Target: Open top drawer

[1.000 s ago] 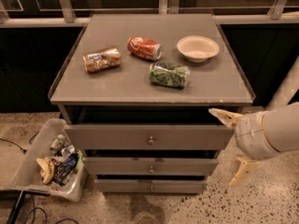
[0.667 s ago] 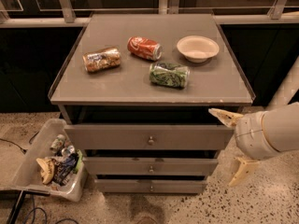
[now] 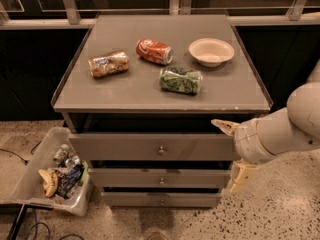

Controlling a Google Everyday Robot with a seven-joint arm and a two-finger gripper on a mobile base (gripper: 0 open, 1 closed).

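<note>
The top drawer (image 3: 125,147) is the widest grey front, just under the grey cabinet top (image 3: 150,91), with a small round metal knob (image 3: 161,150) at its centre. None of its interior shows. My gripper (image 3: 232,152) is at the drawer front's right end, to the right of the knob and apart from it. It is open, with one cream finger (image 3: 223,125) near the drawer's upper right corner and the other lower down (image 3: 241,178), and it holds nothing.
Two narrower drawer fronts (image 3: 160,178) (image 3: 160,199) sit below. On the top lie a tan can (image 3: 108,64), a red can (image 3: 154,51), a green can (image 3: 180,80) and a white bowl (image 3: 211,51). A bin of trash (image 3: 50,176) stands on the floor at the left.
</note>
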